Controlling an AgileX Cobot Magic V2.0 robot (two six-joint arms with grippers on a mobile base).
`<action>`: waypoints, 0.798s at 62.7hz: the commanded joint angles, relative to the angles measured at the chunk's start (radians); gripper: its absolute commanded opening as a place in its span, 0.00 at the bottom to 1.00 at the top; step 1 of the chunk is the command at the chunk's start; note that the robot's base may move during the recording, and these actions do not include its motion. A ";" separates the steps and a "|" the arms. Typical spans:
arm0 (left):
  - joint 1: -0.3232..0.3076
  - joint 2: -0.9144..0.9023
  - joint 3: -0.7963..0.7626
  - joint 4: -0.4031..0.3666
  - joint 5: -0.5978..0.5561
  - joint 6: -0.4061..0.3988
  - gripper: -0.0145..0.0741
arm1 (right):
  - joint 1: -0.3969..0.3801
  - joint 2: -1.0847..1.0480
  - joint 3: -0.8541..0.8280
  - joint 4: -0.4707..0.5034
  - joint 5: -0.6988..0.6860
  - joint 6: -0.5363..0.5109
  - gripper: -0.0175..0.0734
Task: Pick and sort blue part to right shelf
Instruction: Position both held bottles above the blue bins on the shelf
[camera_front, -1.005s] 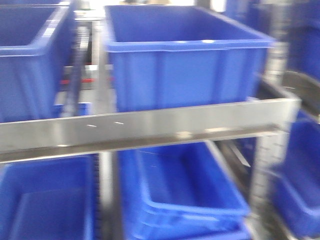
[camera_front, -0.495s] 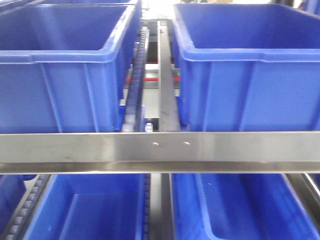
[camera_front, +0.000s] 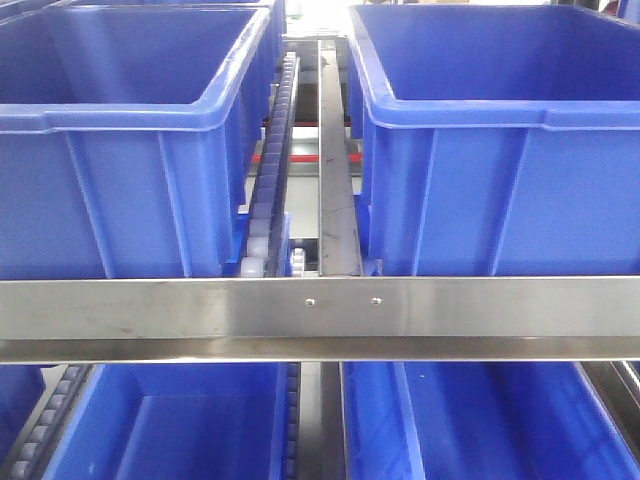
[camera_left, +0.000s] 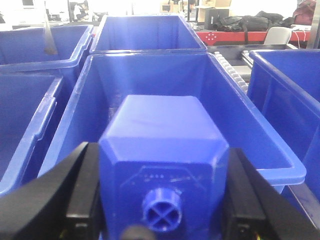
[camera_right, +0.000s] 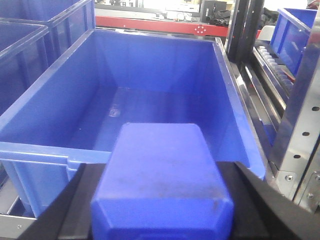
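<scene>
In the left wrist view my left gripper (camera_left: 160, 167) is shut on the blue part (camera_left: 160, 130), a solid-blue block with slanted shoulders and a round cross-marked knob (camera_left: 162, 209) facing the camera. It hangs over the near end of an open blue bin (camera_left: 150, 75). In the right wrist view my right gripper (camera_right: 162, 192) is shut on a second blue block (camera_right: 160, 155), whose knob is out of sight, above the near wall of another blue bin (camera_right: 150, 70). The right shelf (camera_front: 320, 310) fills the front view with its steel front rail; neither gripper shows there.
Two large blue bins (camera_front: 120, 180) (camera_front: 500, 180) stand on the upper tier, with a white roller track (camera_front: 268, 190) and a steel divider (camera_front: 335, 180) between them. More bins sit on the tier below (camera_front: 170, 420). In the right wrist view a perforated steel upright (camera_right: 300, 125) stands right of the bin.
The front view swung sideways from a blurred, tilted look at the shelf's right end and has settled square on the gap between two upper bins. The rail sits slightly lower in frame.
</scene>
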 joint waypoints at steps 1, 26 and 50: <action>0.000 0.009 -0.028 -0.001 -0.090 -0.009 0.54 | -0.006 0.006 -0.028 -0.009 -0.093 0.000 0.61; 0.000 0.009 -0.028 -0.001 -0.090 -0.009 0.54 | -0.006 0.006 -0.028 -0.009 -0.093 0.000 0.61; 0.000 0.009 -0.028 -0.001 -0.090 -0.009 0.54 | -0.006 0.006 -0.028 -0.009 -0.093 0.000 0.61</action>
